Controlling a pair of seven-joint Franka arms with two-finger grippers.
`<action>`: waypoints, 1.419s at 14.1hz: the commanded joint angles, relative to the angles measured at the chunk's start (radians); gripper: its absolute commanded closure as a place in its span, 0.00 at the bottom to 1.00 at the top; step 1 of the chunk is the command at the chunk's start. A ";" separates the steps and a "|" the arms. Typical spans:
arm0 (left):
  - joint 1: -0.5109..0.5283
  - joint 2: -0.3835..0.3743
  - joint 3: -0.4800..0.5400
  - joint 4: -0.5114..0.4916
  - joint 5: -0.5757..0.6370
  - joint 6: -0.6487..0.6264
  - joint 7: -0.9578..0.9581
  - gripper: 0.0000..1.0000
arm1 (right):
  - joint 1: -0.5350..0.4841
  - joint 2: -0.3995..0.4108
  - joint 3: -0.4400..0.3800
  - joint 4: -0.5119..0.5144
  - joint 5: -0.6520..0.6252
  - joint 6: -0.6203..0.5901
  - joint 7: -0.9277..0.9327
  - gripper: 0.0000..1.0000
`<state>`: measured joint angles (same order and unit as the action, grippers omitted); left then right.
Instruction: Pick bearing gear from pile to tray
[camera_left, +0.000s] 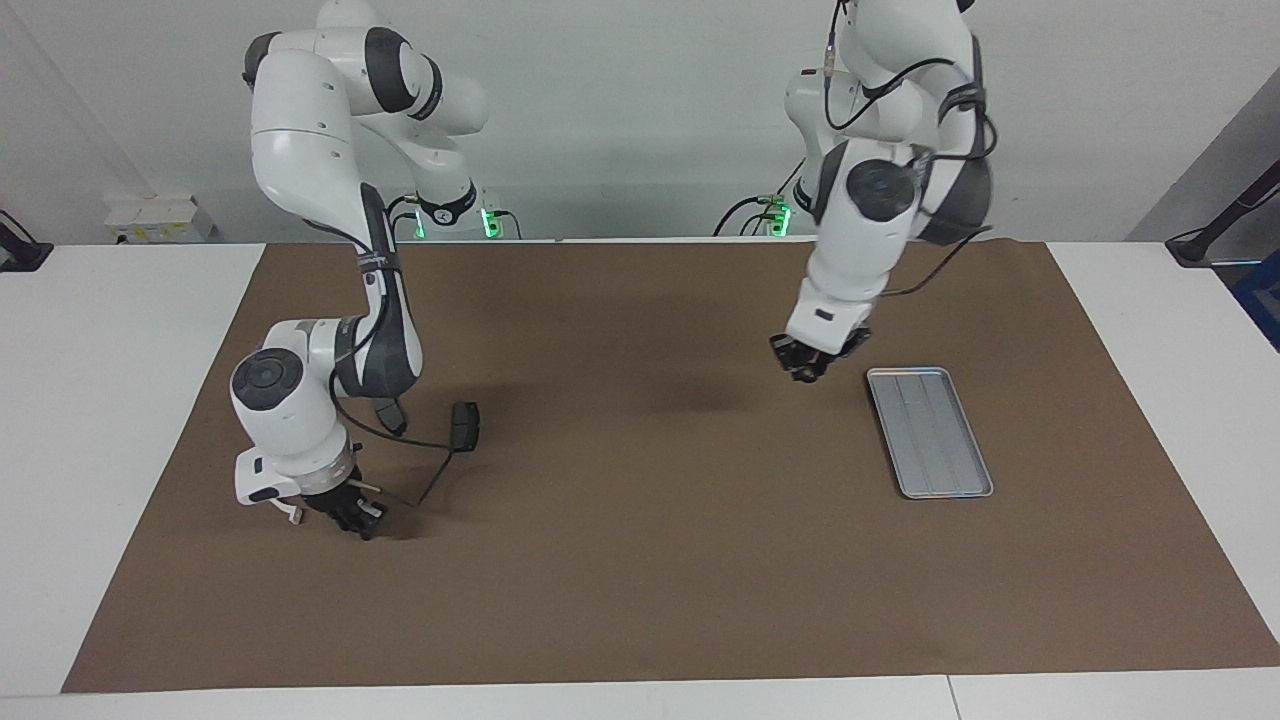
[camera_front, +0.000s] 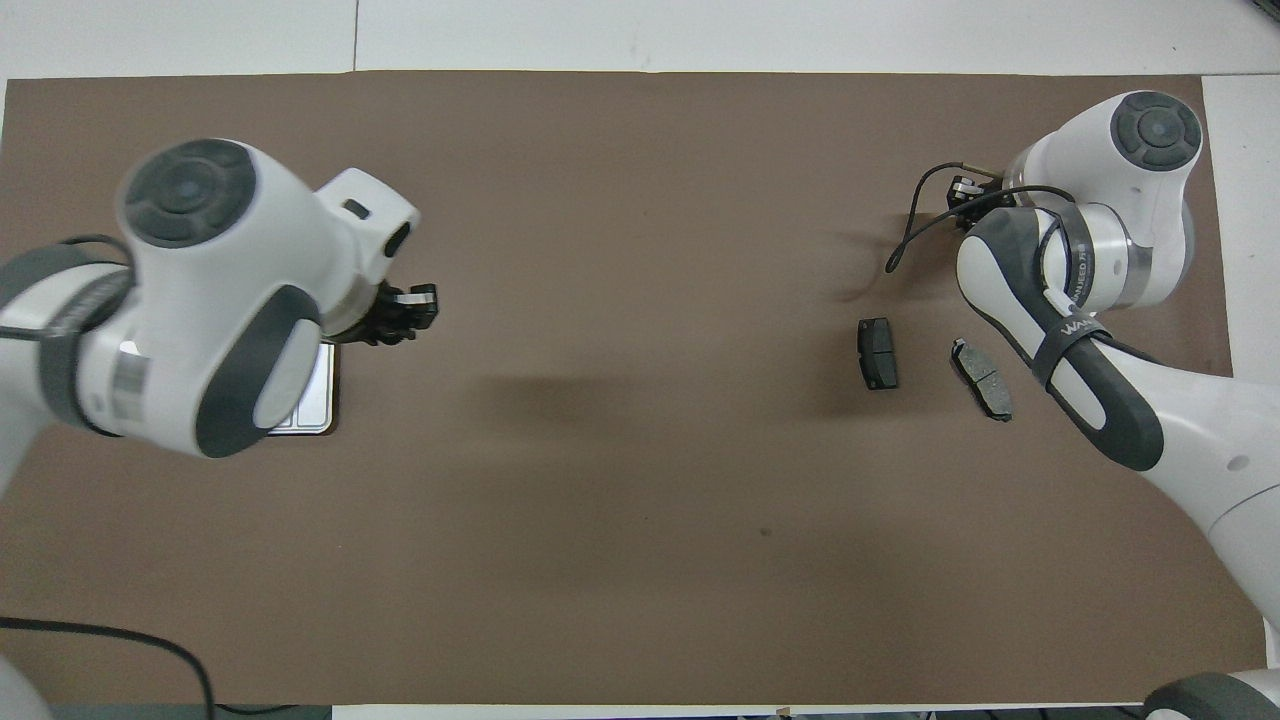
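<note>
Bright even overhead light, soft shadows on the mat (camera_left: 620, 560), sharp focus

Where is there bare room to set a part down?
Bare: the middle of the brown mat, between the shallow silver metal tray and the two dark grey pad-shaped pieces; the tray's base too. Crowded: by the pads, where the right pincer sits low; the left pincer hangs beside the tray.
</note>
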<state>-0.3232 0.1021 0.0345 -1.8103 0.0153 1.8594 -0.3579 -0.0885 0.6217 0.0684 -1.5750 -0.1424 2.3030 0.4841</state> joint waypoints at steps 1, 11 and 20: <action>0.139 -0.025 -0.012 -0.037 -0.011 -0.032 0.233 1.00 | -0.017 0.000 0.013 -0.020 -0.003 0.013 -0.038 1.00; 0.320 -0.099 -0.012 -0.405 -0.011 0.357 0.493 1.00 | 0.003 -0.161 0.131 0.174 -0.005 -0.514 -0.071 1.00; 0.313 0.025 -0.012 -0.463 -0.011 0.589 0.481 1.00 | 0.329 -0.185 0.218 0.263 0.084 -0.565 0.715 1.00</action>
<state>-0.0160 0.1009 0.0295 -2.2607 0.0138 2.3857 0.1174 0.2016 0.4112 0.2852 -1.3247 -0.0956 1.6971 1.0777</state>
